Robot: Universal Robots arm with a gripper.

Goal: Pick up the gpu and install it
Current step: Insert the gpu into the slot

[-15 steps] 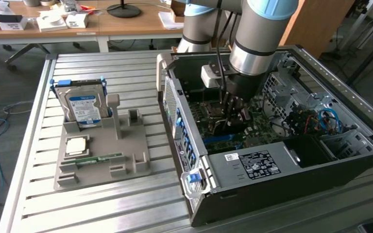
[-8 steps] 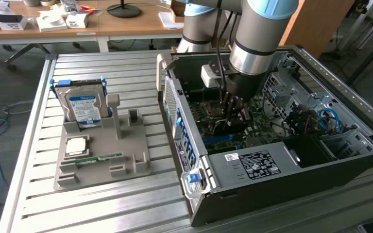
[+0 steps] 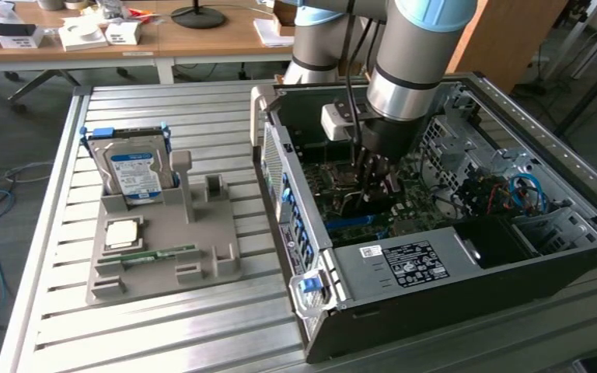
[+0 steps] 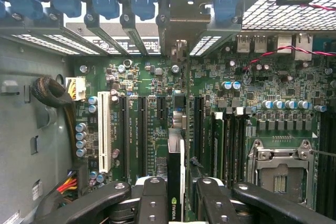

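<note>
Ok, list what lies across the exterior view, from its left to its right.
The hard drive → case wall with blue latches → gpu in the shut jaws → blue cables.

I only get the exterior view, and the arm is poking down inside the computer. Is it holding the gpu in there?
Observer: Yes. In the wrist view the hand has the gpu edge-on between its fingers.
Operator: What is underneath it?
Observer: The green motherboard. It has long black slots and one white slot, all running the same way as the gpu.
</note>
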